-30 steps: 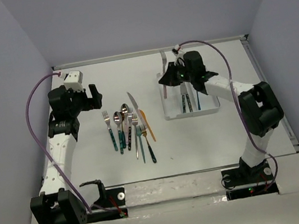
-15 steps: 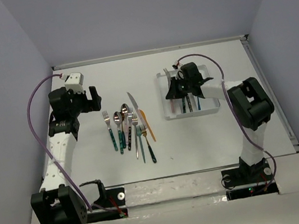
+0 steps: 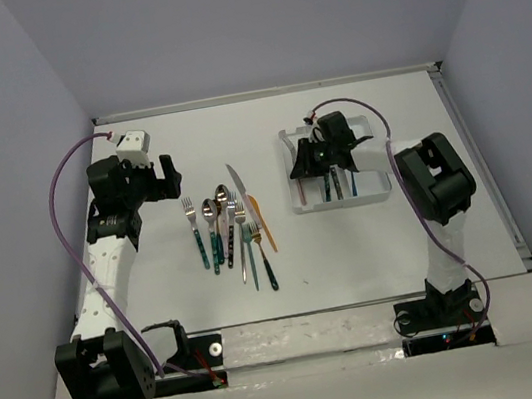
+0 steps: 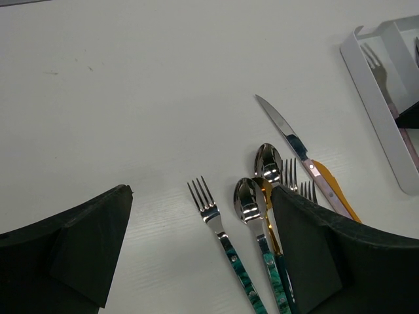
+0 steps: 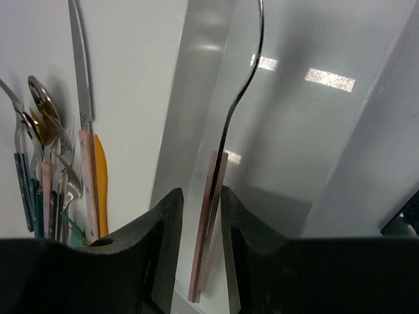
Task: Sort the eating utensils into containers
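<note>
The white three-compartment tray (image 3: 372,195) lies at the right of the table. My right gripper (image 3: 303,163) is low in its left compartment. In the right wrist view the jaws (image 5: 201,196) stand slightly apart around a pink-handled fork (image 5: 226,131), which stands on edge along the tray wall (image 5: 196,98) and touches the right finger. My left gripper (image 3: 169,177) is open and empty, hovering just left of the loose utensils (image 3: 233,227). In the left wrist view it (image 4: 200,196) hangs above a teal-handled fork (image 4: 226,239) and two spoons (image 4: 249,196).
Three utensils (image 3: 337,184) lie in the tray's other compartments. A pink-handled knife (image 4: 294,140) and an orange-handled utensil (image 4: 340,203) lie at the right of the pile. Grey walls close the table at the back and sides.
My right gripper has brought the pink-handled fork from above the tray down into the left compartment. The left arm has hardly moved.
</note>
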